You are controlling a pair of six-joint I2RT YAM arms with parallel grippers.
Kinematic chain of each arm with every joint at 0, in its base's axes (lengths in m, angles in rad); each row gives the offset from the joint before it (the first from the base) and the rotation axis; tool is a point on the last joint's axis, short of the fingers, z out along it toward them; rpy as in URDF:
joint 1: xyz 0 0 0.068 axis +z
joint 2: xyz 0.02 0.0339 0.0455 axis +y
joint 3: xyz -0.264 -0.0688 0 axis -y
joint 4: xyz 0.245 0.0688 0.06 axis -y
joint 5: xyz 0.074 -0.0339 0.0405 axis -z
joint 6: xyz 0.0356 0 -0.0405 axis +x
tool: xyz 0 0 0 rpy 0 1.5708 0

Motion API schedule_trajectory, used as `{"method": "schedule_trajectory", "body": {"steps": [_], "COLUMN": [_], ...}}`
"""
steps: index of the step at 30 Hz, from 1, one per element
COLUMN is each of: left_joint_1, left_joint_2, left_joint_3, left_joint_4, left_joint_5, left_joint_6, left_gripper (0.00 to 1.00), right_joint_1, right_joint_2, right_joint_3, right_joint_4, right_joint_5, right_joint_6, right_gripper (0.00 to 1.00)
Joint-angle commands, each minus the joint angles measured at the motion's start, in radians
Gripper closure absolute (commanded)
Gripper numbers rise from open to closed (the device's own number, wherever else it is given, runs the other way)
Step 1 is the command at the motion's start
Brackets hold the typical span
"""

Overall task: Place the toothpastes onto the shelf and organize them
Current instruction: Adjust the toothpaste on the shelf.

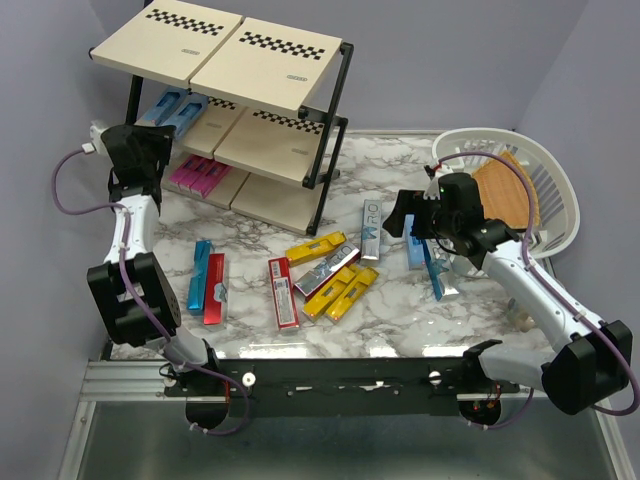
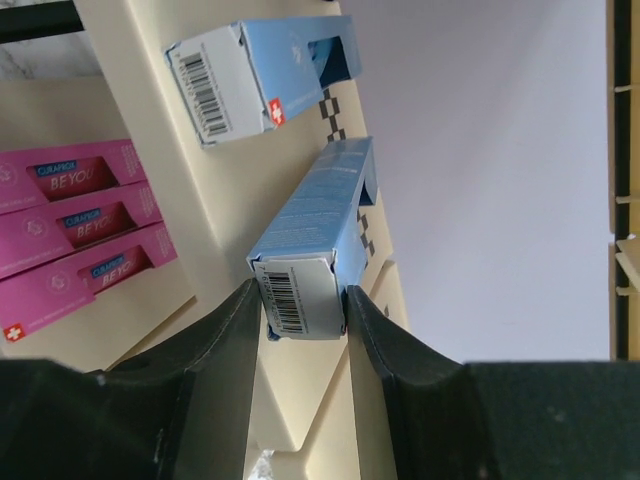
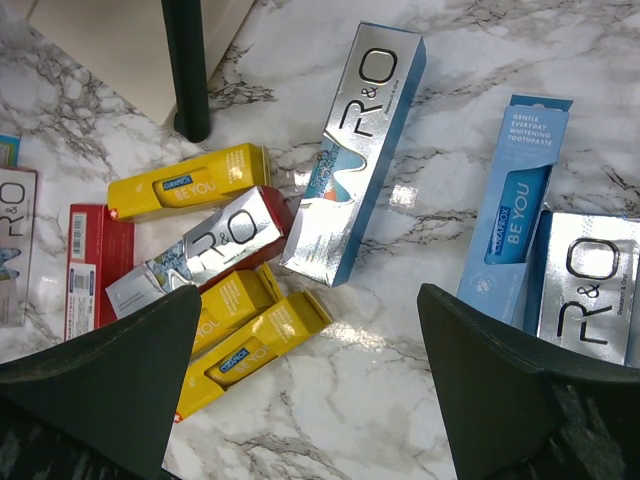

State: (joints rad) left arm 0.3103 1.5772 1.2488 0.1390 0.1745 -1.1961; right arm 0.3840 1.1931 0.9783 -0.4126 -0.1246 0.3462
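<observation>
Left wrist: jaws tight on blue toothpaste [image 2: 310, 235]

Silver box [image 3: 355, 150]: R&O. Yellow box [image 3: 190, 180]: BE YOU. Pink boxes [image 2: 75, 225]: CURAPROX BE YOU.

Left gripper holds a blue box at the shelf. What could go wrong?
The left gripper pinches only the end of the light blue box, so it may pivot into the neighbouring blue box. The open right gripper hangs over a silver box close to yellow boxes; grabbing could catch two.

Lavender walls [image 1: 450, 60], marble tabletop [image 1: 400, 312]
</observation>
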Motion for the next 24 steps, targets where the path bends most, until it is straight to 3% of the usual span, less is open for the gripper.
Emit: {"method": "schedule_trajectory", "body": {"steps": [1, 18, 22, 24], "left_joint_1": [0.01, 0.016, 0.016, 0.016], "left_joint_2": [0.029, 0.04, 0.044, 0.034], "left_joint_3": [0.072, 0.035, 0.043, 0.032], "left_joint_4": [-0.012, 0.013, -0.002, -0.009], "left_joint_5": [-0.033, -0.13, -0.121, -0.124], "left_joint_6": [-0.033, -0.142, -0.138, -0.135], "left_gripper": [0.57, 0.61, 0.5, 0.39], "right_joint_1": [-0.004, -0.004, -0.004, -0.004], "right_joint_2": [0.011, 0.013, 0.013, 0.013], "right_joint_3": [0.026, 0.023, 0.022, 0.022], "right_joint_4": [0.0, 0.001, 0.003, 0.003], "right_joint_5": [0.011, 0.011, 0.006, 0.006], "right_joint_6": [-0.013, -0.012, -0.012, -0.012], "right_gripper": [0.02, 0.02, 0.02, 0.02]}}
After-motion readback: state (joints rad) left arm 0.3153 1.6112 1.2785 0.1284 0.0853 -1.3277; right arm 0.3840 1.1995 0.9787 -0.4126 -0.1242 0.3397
